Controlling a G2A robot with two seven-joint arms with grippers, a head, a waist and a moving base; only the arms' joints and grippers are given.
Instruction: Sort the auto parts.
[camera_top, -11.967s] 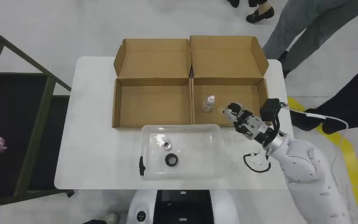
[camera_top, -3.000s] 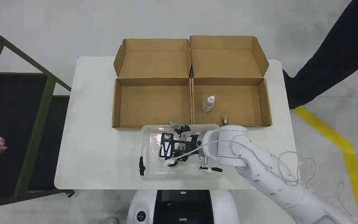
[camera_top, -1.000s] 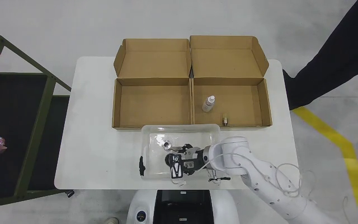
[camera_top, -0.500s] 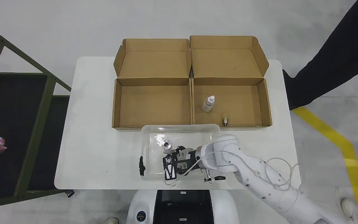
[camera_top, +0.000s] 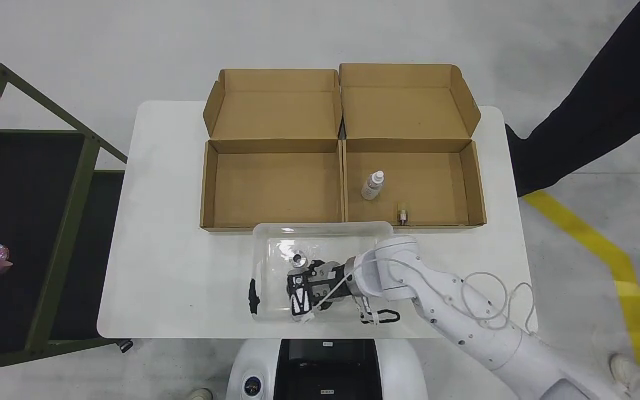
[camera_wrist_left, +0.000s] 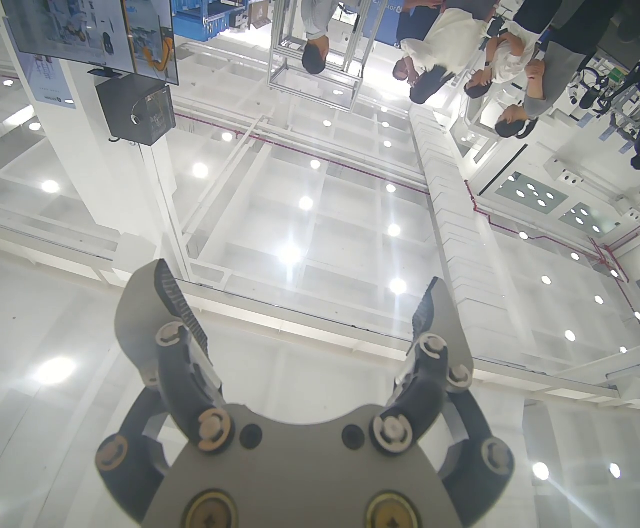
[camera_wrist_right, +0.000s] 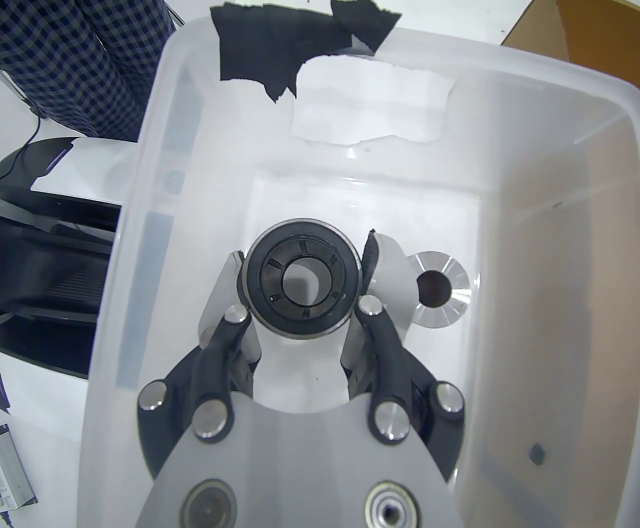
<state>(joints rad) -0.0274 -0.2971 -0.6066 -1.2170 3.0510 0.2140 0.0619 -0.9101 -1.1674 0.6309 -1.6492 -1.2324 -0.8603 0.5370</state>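
The left gripper (camera_wrist_left: 297, 280) is pointing up at the ceiling, its jaws standing wide apart and holding nothing.

On the white table (camera_top: 170, 250), the left cardboard box (camera_top: 272, 190) is sitting with its lid folded back. Nearer the robot, a clear plastic bin (camera_top: 370, 232) is lying across the front of both boxes, and a torn strip of black tape (camera_top: 253, 295) is clinging to its left end wall.

Inside the left half of the bin, the right gripper (camera_top: 298, 297) is reaching down to the floor and clamping a black bearing (camera_wrist_right: 303, 244) between its two fingers, one finger pressing on each side of the bearing's metal rim. The bearing is lying flat, bore upward, and whether it is touching the bin floor cannot be told. Just beside it, on the side toward the boxes, a silver flanged bushing (camera_top: 298, 259) is resting on the bin floor with its hole facing up, apart from the bearing and close by one finger.

Farther right, the right cardboard box (camera_top: 440, 180) is adjoining the left one. A small white bottle (camera_top: 373, 184) is lying near its left wall, and a small metal part (camera_top: 402, 214) is sitting near its front wall.
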